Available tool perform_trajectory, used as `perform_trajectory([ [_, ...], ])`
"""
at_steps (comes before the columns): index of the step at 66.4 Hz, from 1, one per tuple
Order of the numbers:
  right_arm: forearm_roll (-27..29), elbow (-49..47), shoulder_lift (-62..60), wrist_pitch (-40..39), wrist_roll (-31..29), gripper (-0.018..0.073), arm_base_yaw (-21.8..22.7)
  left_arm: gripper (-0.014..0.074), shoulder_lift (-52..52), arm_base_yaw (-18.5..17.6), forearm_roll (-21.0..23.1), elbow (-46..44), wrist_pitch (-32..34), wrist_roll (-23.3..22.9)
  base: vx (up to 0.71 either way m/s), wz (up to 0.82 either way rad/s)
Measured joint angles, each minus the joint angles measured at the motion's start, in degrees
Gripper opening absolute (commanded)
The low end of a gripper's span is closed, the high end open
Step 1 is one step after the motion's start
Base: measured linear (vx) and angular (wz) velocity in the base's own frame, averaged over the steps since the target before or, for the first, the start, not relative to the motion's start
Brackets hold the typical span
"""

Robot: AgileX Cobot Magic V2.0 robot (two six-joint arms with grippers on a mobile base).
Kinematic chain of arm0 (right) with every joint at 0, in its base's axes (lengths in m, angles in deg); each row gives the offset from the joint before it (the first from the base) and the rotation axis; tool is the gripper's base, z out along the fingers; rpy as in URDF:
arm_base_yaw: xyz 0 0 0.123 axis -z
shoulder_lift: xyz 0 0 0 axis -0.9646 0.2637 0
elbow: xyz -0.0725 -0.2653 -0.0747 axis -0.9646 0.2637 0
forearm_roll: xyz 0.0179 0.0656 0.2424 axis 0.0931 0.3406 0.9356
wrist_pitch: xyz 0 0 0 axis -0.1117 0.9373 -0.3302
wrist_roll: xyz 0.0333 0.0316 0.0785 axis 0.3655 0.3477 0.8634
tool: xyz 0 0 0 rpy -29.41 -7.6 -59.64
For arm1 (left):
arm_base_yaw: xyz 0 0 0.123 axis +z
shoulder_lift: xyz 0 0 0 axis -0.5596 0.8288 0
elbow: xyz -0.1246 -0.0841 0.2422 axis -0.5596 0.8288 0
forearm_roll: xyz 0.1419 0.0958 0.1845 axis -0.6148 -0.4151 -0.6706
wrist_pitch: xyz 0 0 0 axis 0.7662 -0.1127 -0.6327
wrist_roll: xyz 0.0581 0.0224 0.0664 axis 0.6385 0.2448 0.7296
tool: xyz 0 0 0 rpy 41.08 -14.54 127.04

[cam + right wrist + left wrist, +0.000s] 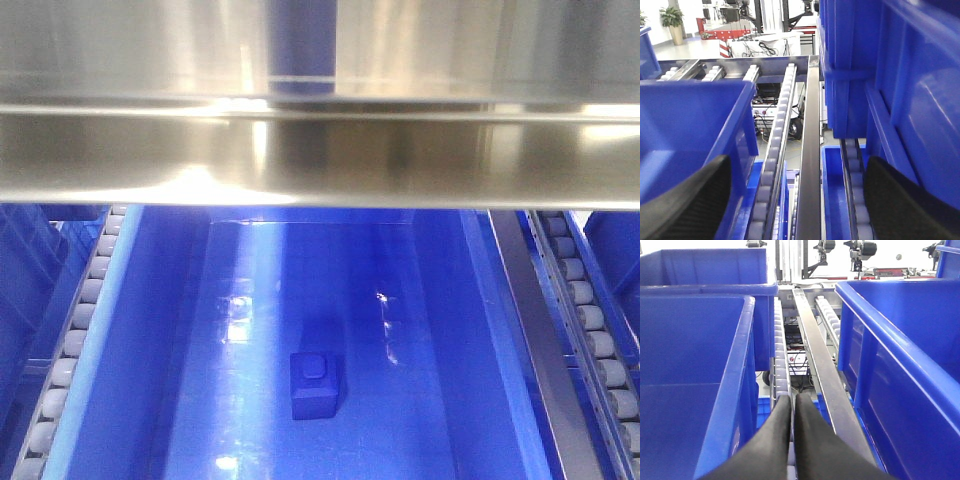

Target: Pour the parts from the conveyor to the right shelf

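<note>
Over shelf rails, left pincer closed, right pincer wide, empty

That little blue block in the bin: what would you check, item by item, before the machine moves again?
1. Blue block inside the blue bin: ok, it rests on the floor, stud up.
2. Left end effector empty: ok, fingers together, nothing between.
3. Right end effector empty: ok, fingers wide apart.
4. Roller rails free of stray parts: ok where visible.
5. Conveyor cleared: cannot tell, only partly in view.
</note>
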Motion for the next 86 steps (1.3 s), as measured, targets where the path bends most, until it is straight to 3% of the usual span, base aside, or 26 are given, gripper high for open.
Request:
perform_trajectory([
  [11, 0.0, 1.5, -5.7, 4.1, 0.0, 0.0484, -0.7, -0.0006, 0.0, 0.0, 0.0, 0.0, 0.1, 0.0, 0.00, 0.00],
  [31, -1.3, 1.7, -5.7, 3.0, -0.1, 0.0384, -1.8, -0.0006, 0.0, 0.0, 0.0, 0.0, 0.0, 0.0, 0.00, 0.00],
  [51, -1.5, 1.7, -5.7, 3.0, -0.1, -0.0017, -1.8, -0.0006, 0.0, 0.0, 0.0, 0.0, 0.0, 0.0, 0.00, 0.00],
  [86, 1.4, 1.7, -5.7, 3.0, 0.0, -0.0009, -1.8, -0.0006, 0.0, 0.0, 0.0, 0.0, 0.0, 0.0, 0.00, 0.00],
])
